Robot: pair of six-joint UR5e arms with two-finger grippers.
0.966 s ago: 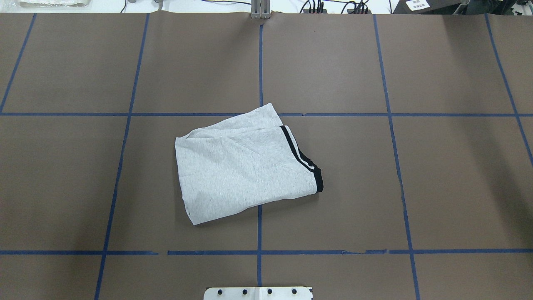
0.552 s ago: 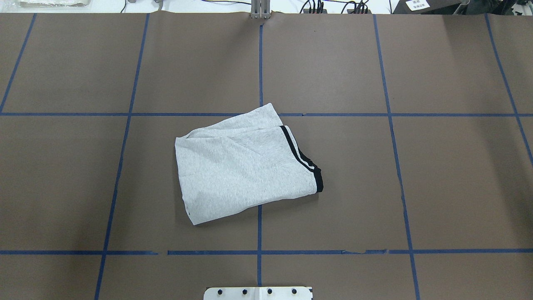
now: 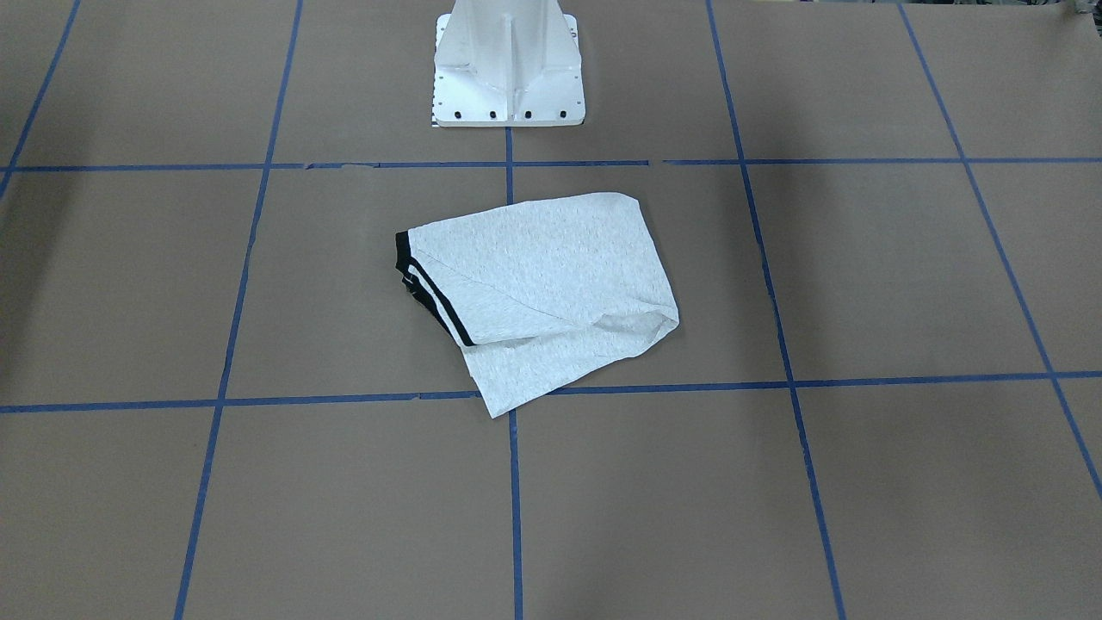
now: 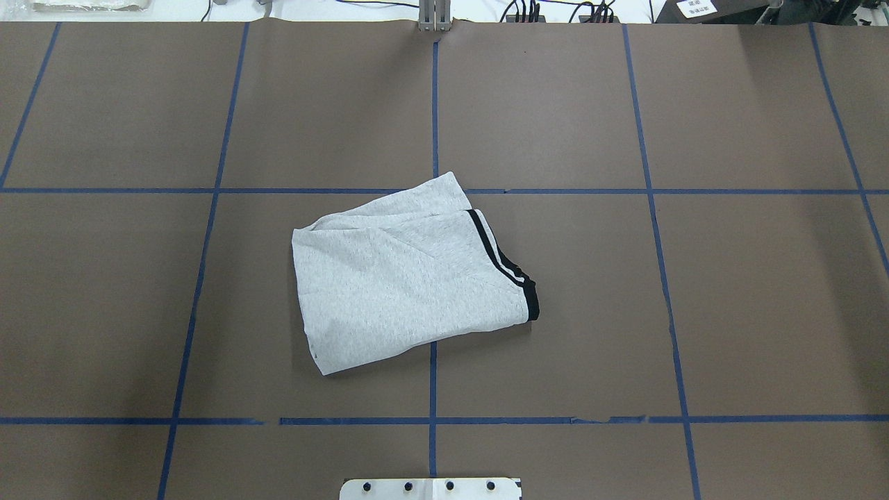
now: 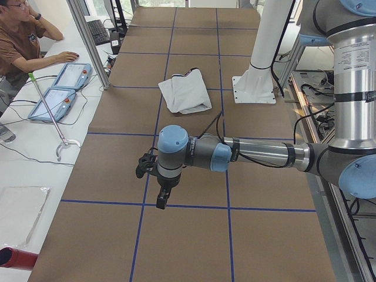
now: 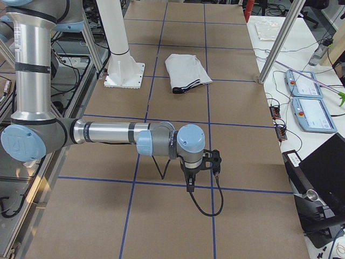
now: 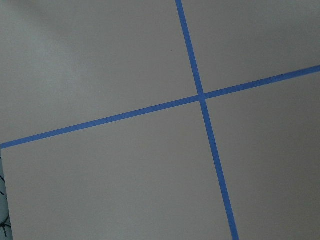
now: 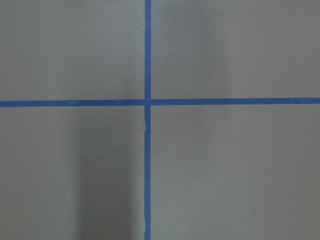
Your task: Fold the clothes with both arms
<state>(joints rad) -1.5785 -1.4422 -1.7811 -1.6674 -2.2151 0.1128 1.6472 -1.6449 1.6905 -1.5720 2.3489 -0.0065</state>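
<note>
The grey T-shirt (image 4: 406,278) lies folded into a rough rectangle near the table's middle, with its black stripes along the right edge in the overhead view. It also shows in the front view (image 3: 542,284) and both side views (image 5: 185,91) (image 6: 186,70). The cartoon print is hidden. My left gripper (image 5: 160,201) hangs over bare table far to the shirt's left. My right gripper (image 6: 188,184) hangs over bare table far to its right. Both show only in side views, so I cannot tell whether they are open or shut. Both wrist views show only the brown cover and blue tape, save for a strip of pale surface with dark cables at the left one's edge.
The white pedestal base (image 3: 508,69) stands at the robot's edge of the table behind the shirt. Blue tape lines (image 4: 433,382) divide the brown cover into squares. An operator (image 5: 20,35) sits by teach pendants (image 5: 59,88) on the far side table.
</note>
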